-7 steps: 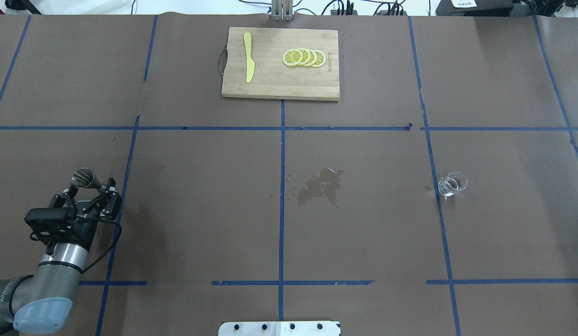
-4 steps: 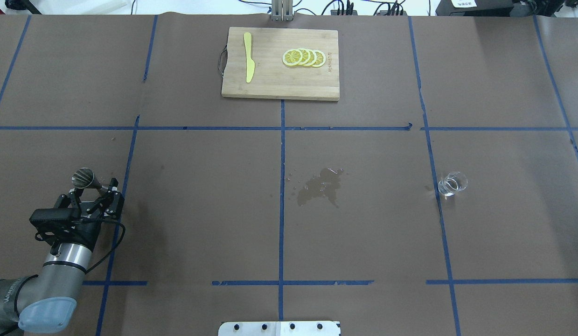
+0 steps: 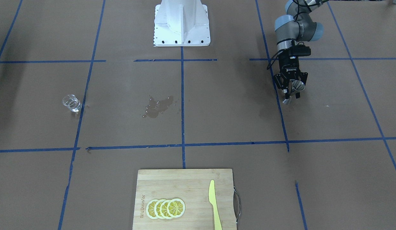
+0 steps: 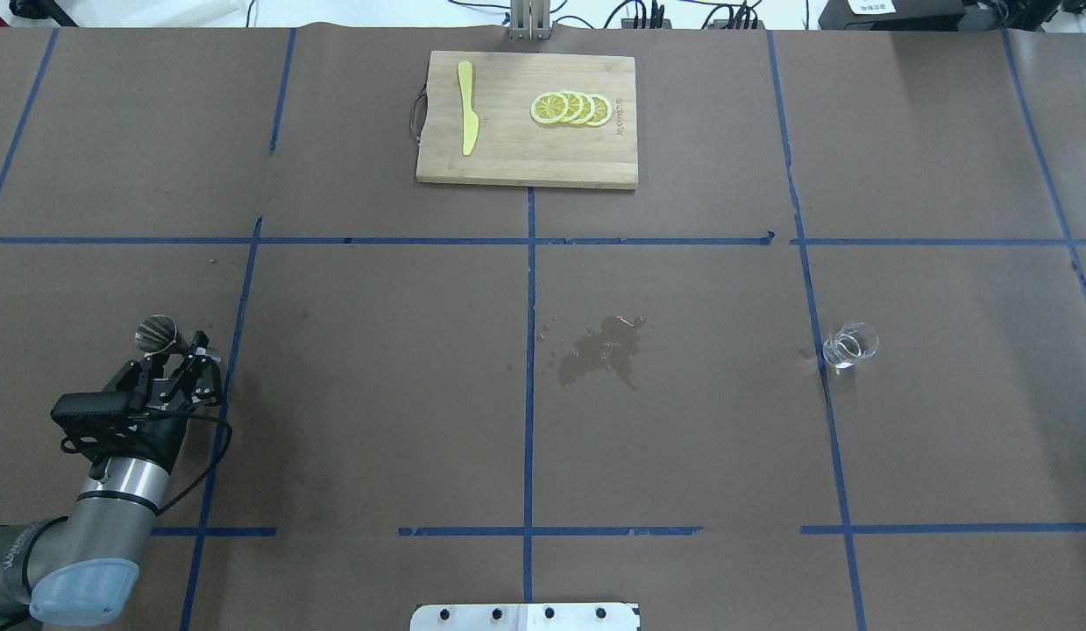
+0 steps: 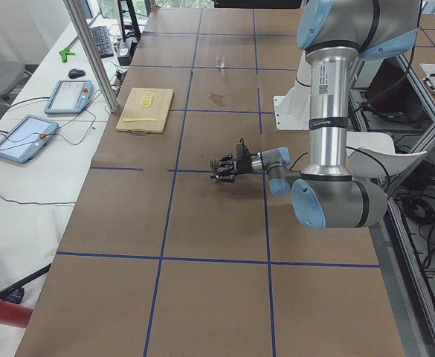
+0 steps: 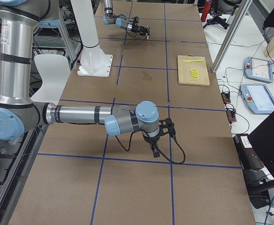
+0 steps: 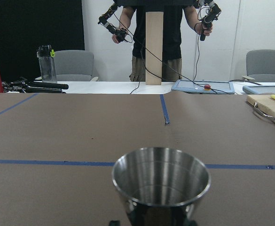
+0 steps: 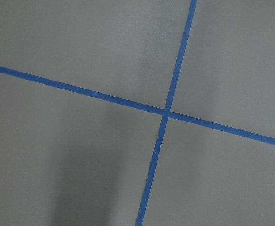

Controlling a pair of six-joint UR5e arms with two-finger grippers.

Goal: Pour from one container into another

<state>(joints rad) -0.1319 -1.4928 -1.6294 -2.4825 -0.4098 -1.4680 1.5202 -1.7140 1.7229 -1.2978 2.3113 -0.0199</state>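
Lining up a grasp, by the look of it, and not yet pouring: holding the left gripper [image 3: 291, 92] low and level with its fingers spread to either side of the small shiny steel hourglass-shaped jigger [image 7: 161, 183], bracketing the narrow waist and showing no clear contact with it. Having that jigger upright on the brown paper-covered table [image 4: 376, 412], right between the fingertips, mouth up and seemingly dry. Calling next, most likely, for pressing the fingers squarely onto the waist without tipping it, then bringing steel and glass together. Looking rightward from that gripper: meeting a dark wet spill [image 4: 606, 349] well off across the paper, probably slick and worth skirting. Seeing, farther forward, a pale bamboo cutting board [image 4: 525, 162] carrying a flat yellow plastic knife [image 4: 466, 118] and a fanned row of yellow lemon slices [image 4: 571, 109], well off any likely path. Finding the small clear rounded glass cup [image 4: 849, 345] far beyond the spill, well apart from the left gripper. Holding the right gripper [image 6: 159, 135] well above a blue tape cross [image 8: 165, 112], and keeping its fingers spread.
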